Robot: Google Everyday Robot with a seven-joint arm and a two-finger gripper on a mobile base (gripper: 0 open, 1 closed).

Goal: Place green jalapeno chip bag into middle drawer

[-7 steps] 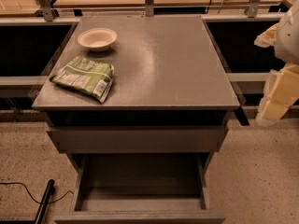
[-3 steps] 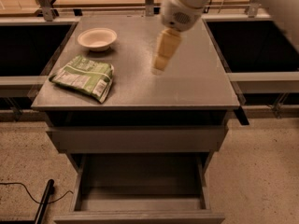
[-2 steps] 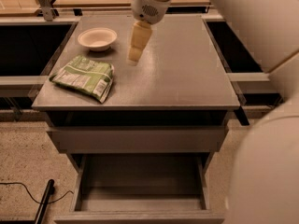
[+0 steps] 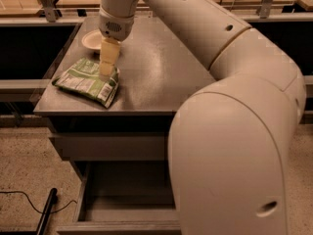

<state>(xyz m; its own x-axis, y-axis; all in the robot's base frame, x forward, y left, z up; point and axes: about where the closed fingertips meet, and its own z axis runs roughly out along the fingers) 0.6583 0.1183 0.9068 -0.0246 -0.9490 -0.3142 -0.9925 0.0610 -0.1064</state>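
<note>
The green jalapeno chip bag, crinkled green and white foil, lies flat on the left front of the grey cabinet top. My gripper points down over the bag's right part, at or just above its surface. Whether it touches the bag is unclear. Below the closed top drawer front, a lower drawer stands pulled open and shows a bare inside.
A white bowl sits at the back left of the cabinet top, partly behind my gripper. My arm fills the right half of the view and hides the cabinet's right side. A black cable and a dark bar lie on the floor at the lower left.
My arm has swung from the right across the cabinet top to the left. The gripper has come down over the chip bag. The bag and the bowl have not moved.
</note>
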